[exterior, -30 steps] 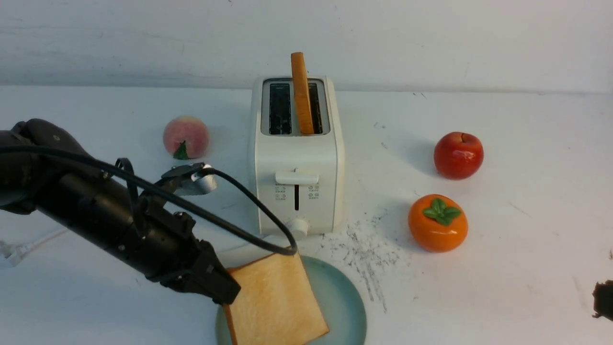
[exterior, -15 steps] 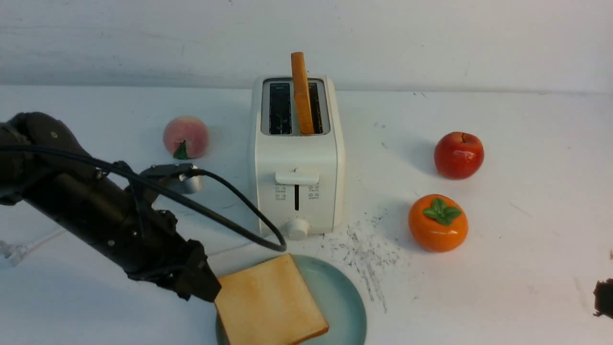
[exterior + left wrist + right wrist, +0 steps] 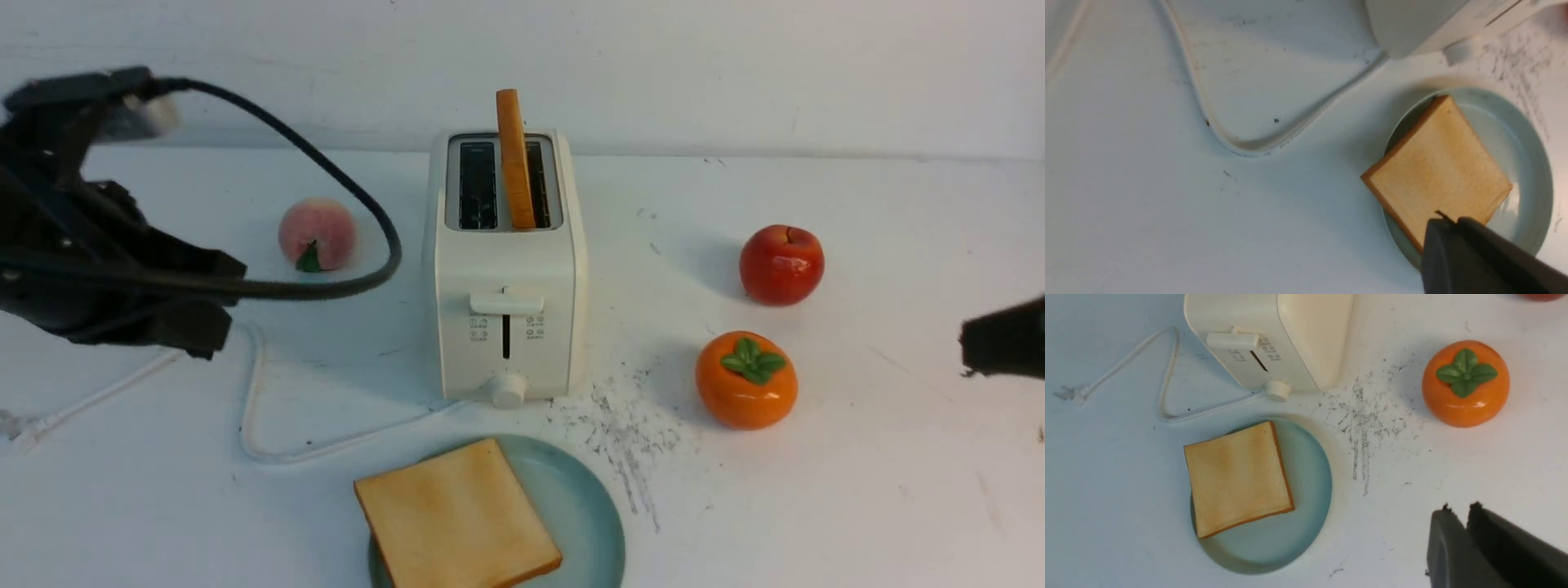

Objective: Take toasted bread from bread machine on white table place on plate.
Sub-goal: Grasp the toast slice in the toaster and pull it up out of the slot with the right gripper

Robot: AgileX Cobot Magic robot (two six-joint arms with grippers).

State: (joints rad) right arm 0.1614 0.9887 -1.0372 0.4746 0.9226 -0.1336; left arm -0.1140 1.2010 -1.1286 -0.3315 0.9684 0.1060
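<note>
One toast slice point(image 3: 457, 516) flat on plate point(image 3: 584, 523); second slice point(image 3: 514, 159) upright in bread machine point(image 3: 506, 327). Left gripper point(image 3: 1447, 218) — fingers together, empty. Right gripper point(image 3: 1458, 507) — fingers nearly touching, empty.

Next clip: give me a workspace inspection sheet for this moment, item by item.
Surface: white table, grey scuffs, dark scratches right of the plate.
Job's things: bread machine holds one upright slice in its right slot; flat slice lies on the plate, overhanging its left rim.
Clutter: peach, apple, persimmon.
Grippers: left pincer shut, empty; right pincer all but shut, empty.
Cables: white cord loops left of the bread machine; black cable arches off the left arm.
Surroundings: white wall; nothing else seen.
</note>
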